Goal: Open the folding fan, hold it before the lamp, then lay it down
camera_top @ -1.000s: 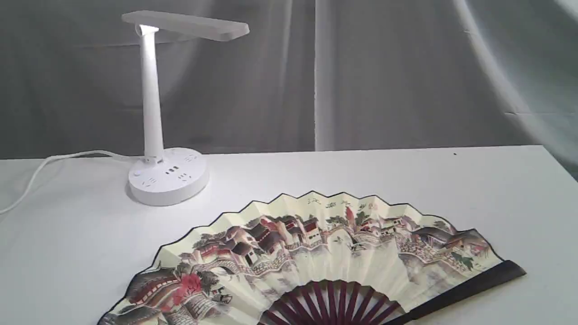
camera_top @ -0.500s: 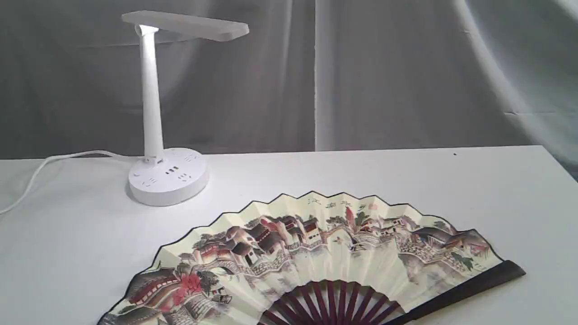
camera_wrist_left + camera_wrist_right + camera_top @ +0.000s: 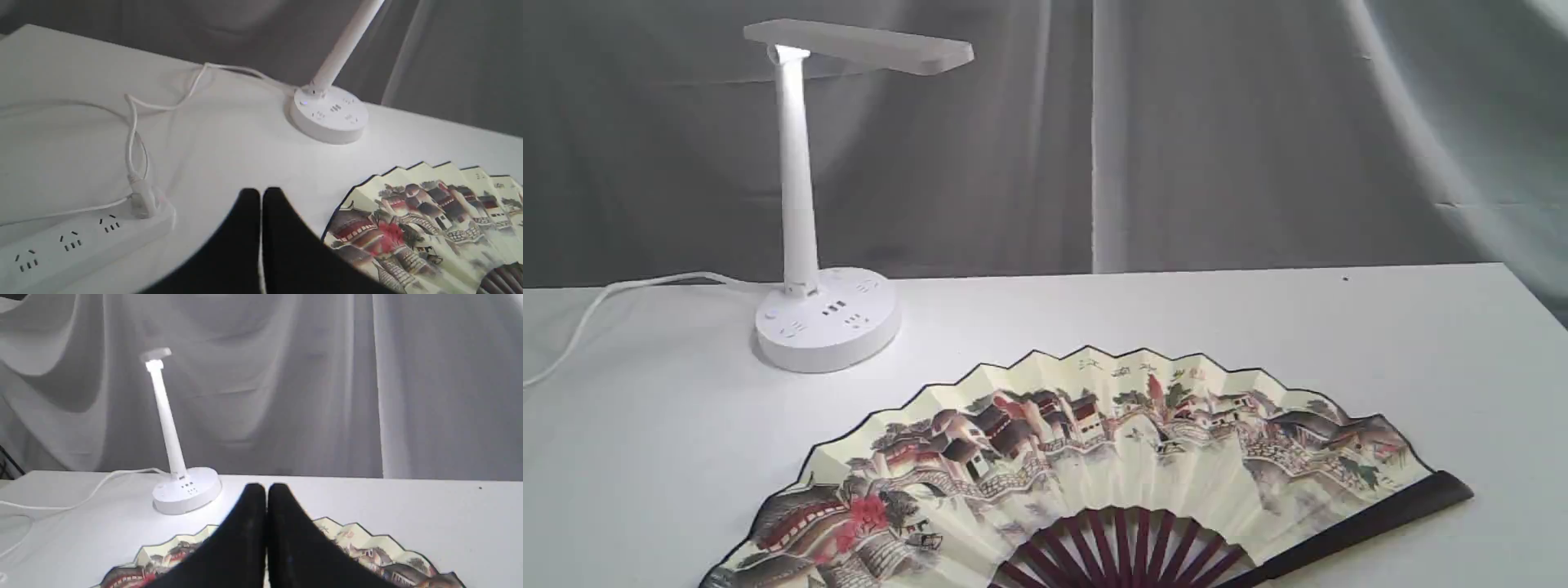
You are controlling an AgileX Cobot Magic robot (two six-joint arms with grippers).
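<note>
The folding fan (image 3: 1094,457) lies spread open and flat on the white table, painted leaf up, maroon ribs at the near edge; it also shows in the left wrist view (image 3: 429,212) and the right wrist view (image 3: 367,547). The white lamp (image 3: 800,204) stands lit at the back left, its round base (image 3: 329,114) beyond the fan; its post (image 3: 167,424) is upright. My left gripper (image 3: 261,194) is shut and empty, above the table beside the fan's left end. My right gripper (image 3: 266,488) is shut and empty, raised over the fan. Neither gripper appears in the exterior view.
A white power strip (image 3: 81,241) lies at the table's left with the lamp's cord (image 3: 135,134) plugged in and looping across the cloth. Grey curtain (image 3: 1217,139) hangs behind the table. The table's right corner (image 3: 1503,265) is well away from the fan's dark guard.
</note>
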